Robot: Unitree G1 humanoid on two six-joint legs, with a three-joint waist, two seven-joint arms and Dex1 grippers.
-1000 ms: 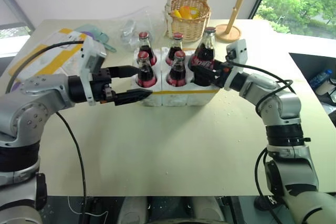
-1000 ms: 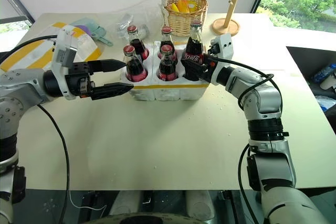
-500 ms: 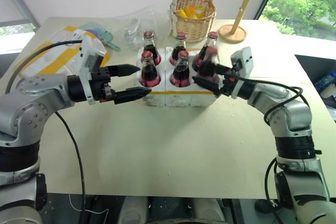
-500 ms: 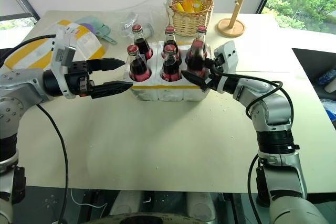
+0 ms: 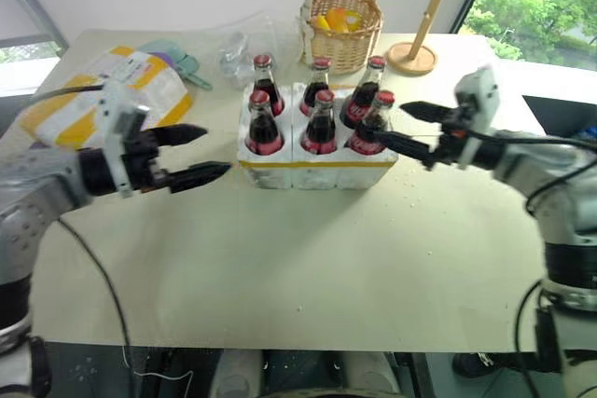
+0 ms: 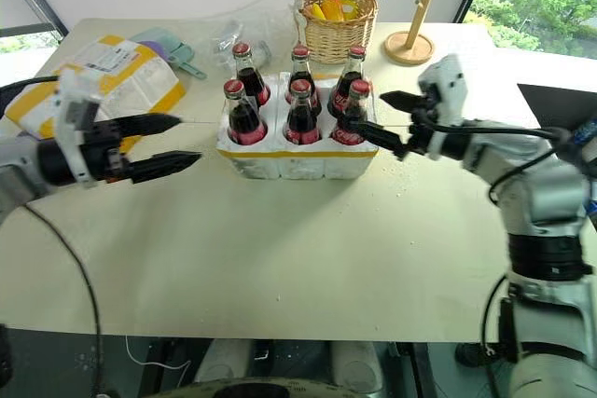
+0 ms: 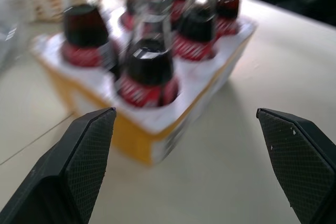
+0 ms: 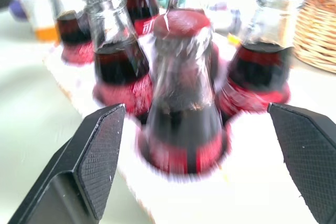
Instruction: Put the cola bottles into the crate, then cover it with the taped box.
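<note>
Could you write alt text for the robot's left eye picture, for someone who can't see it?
Six cola bottles stand in a white crate on a pale table, between the robot's open left hand and open right hand. A yellow-taped box lies far left, a wicker basket behind.

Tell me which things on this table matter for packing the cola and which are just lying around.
For the job: six cola bottles, the crate holding them, the taped box.

Lying about: wicker basket, wooden stand, clear plastic bag, teal scoop.
</note>
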